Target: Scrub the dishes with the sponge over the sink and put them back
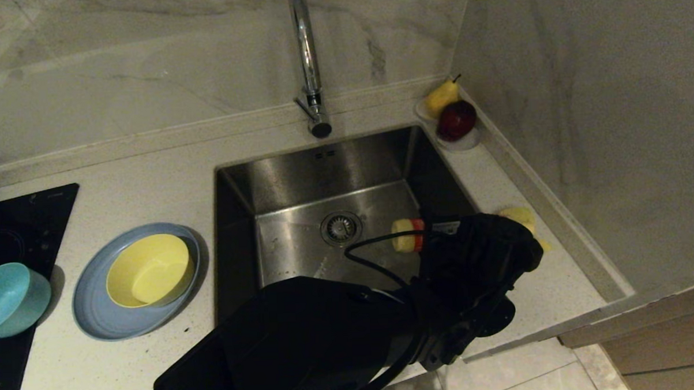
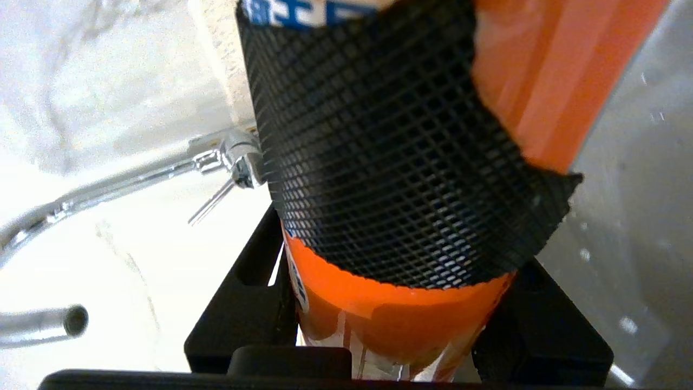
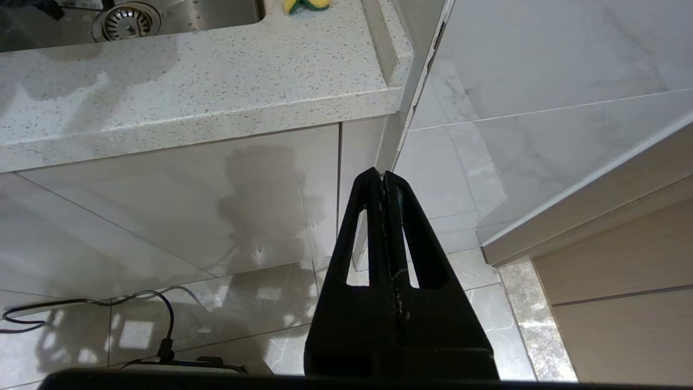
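My left gripper [image 1: 438,233] hangs over the right side of the sink [image 1: 288,174], shut on an orange bottle [image 1: 409,235] with a yellow cap. In the left wrist view the bottle [image 2: 411,314], wrapped in black mesh, fills the space between the black fingers [image 2: 243,303]. The sponge [image 1: 520,215] lies on the counter right of the sink, partly hidden behind that gripper; it also shows in the right wrist view as a yellow and green sponge [image 3: 306,5]. Left of the sink, the pale-yellow bowl [image 1: 147,270] sits in the slate-blue plate [image 1: 97,310]. The teal bowl [image 1: 10,299] stands on the cooktop. My right gripper [image 3: 383,176] is shut and empty in front of the counter.
The chrome tap [image 1: 307,58] rises behind the sink. A small white dish [image 1: 466,142] with a pear and a red apple sits in the back right corner. The black cooktop [image 1: 25,223] lies far left. A marble wall [image 1: 581,123] closes the right side.
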